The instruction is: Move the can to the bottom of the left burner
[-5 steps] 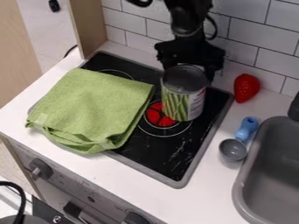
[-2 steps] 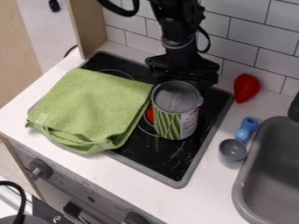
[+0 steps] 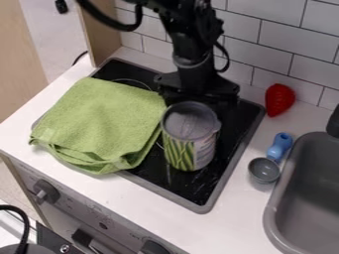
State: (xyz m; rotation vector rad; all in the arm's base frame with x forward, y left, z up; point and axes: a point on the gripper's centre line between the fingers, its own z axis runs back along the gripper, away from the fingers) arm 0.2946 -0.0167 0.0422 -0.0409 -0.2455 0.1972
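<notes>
The black gripper (image 3: 197, 94) hangs over the back part of the black stove top (image 3: 228, 141), directly behind the can and close against it. The can (image 3: 190, 139), with a grey top and green beans on its label, is right of the towel, over the front part of the stove. It stands roughly upright and hides most of the burner with the red centre. Whether its base touches the surface, I cannot tell. A thin ring of another burner (image 3: 134, 81) shows behind the towel at the back left.
A folded green towel (image 3: 102, 124) covers the stove's left side and front edge. To the right are a red strawberry (image 3: 279, 99), a blue-handled grey scoop (image 3: 265, 169) and the grey sink (image 3: 308, 198). A tiled wall (image 3: 291, 39) rises behind.
The can and gripper have moved together toward the stove's front and a little left. The burner's red centre, visible earlier, is now hidden by the can.
</notes>
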